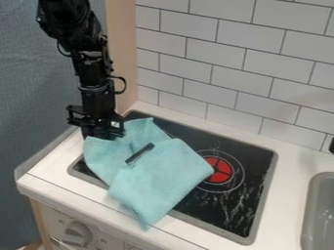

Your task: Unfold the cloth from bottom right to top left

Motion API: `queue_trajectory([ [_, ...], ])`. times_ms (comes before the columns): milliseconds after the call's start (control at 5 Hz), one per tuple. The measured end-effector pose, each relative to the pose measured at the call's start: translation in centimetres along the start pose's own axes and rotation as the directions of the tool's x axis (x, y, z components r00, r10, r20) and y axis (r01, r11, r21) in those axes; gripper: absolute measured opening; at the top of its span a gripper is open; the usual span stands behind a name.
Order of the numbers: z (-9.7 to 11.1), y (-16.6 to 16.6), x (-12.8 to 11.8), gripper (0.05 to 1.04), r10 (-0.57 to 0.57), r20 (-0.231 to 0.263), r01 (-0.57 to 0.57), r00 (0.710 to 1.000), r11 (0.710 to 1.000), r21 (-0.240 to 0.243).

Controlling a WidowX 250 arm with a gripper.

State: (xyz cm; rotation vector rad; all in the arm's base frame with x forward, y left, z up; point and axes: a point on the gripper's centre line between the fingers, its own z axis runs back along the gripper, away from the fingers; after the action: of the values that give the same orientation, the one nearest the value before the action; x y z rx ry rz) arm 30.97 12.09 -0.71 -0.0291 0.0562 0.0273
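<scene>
Crossing the stovetop's front rim (pixel 209 229), the cloth (pixel 159 171) lies against the gripper (pixel 103 135).

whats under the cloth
The cloth lies partly over the black stove, its lower tip over the white counter. Anything else beneath it is covered and can't be seen.

The cloth (pixel 163 176) at the centre is plain light turquoise, with a dark grey strip (pixel 139 153) on it. The arm (pixel 94 68) and gripper (pixel 103 135) at upper left are black. The stovetop (pixel 259 158) is black with whitish streaks, a grey border and a red burner (pixel 221 168) right of centre. White tiles (pixel 241 56) with grey lines make a brick pattern at upper right.
</scene>
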Motion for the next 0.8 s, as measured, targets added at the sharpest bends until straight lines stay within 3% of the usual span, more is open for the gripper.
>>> queue_trajectory([
  [400,0.5,-0.1,-0.7,0.754,0.002,-0.019,-0.002,1.000,1.000,-0.001],
  [600,2.3,-0.1,-0.9,0.999,0.004,0.024,-0.004,1.000,1.000,0.011],
  [800,4.2,0.4,-1.4,1.008,0.021,0.066,-0.023,0.998,0.999,0.025],
])
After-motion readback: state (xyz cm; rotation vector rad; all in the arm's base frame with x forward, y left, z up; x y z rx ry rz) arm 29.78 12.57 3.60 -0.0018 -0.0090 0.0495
